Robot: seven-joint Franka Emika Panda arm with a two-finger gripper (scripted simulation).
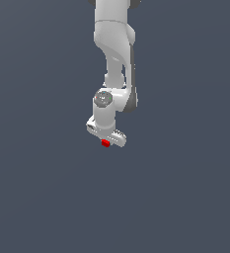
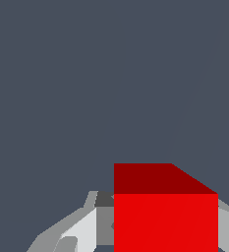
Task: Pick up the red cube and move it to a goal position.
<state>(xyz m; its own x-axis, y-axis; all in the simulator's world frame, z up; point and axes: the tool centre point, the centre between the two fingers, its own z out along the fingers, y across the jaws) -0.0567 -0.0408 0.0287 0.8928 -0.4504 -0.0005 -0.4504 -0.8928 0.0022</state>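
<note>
Fingers [image 2: 81,231] of the gripper [image 1: 105,141] flank the red cube [image 2: 165,216], which sits between them, apparently clamped. Judged stage: cube grasped, transport pending; next move calls for carrying it steadily toward the goal. Fingertips are cut off by the wrist view's edge; no goal marker is visible.

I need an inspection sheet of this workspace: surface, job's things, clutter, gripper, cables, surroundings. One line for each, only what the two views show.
Surface: plain dark grey-blue ground, no markings.
Job's things: small bright red plain-faced cube, directly under the gripper; no goal marker seen.
Clutter: nothing seen.
Gripper: white robot gripper, pointing down; grey fingers flank the cube on both sides in the wrist view; whether they press on it cannot be told.
Cables: nothing seen.
Surroundings: uniform dark background, nothing else seen.
</note>
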